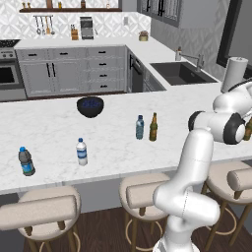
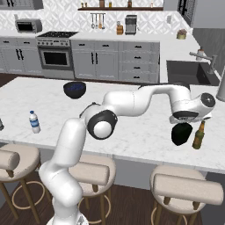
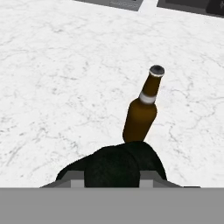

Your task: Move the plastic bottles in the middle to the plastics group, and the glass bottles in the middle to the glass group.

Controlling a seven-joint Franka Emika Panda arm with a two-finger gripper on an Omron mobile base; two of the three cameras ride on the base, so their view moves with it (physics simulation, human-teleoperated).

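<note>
Both base views look forward and down from behind the arm, left and right, sharing the marble counter [image 1: 59,128]; the hand view looks closely down onto it.

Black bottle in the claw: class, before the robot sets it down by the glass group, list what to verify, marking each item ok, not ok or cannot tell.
1. Claw shut on the black bottle: ok.
2. Black bottle next to an amber bottle: ok.
3. The two bottles apart, not touching: cannot tell; they overlap in the hand view.
4. Black bottle's base resting on the counter: cannot tell.
5. Amber bottle upright: ok.
6. Middle pair, water bottle and brown bottle, left standing: ok.
</note>
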